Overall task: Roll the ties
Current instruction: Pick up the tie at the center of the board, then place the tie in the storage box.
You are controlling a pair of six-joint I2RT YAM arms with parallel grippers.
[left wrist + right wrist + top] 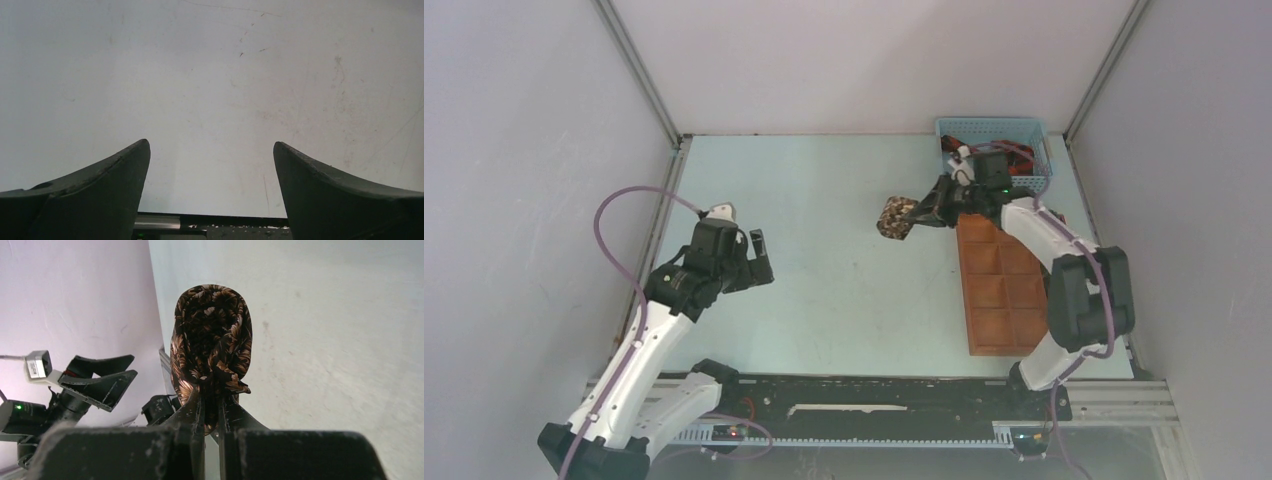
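I see a red-and-black tie in the basket beyond the tray; left of the tray, my right gripper clamps the rolled brown tie, left gripper splayed.

A: First entry?
B: One brown tie, tan floral print, rolled into a loose coil, held aloft, lower edge pinched in the right gripper.
A: Others?
B: One black and red-orange tie, in the basket, mostly hidden.
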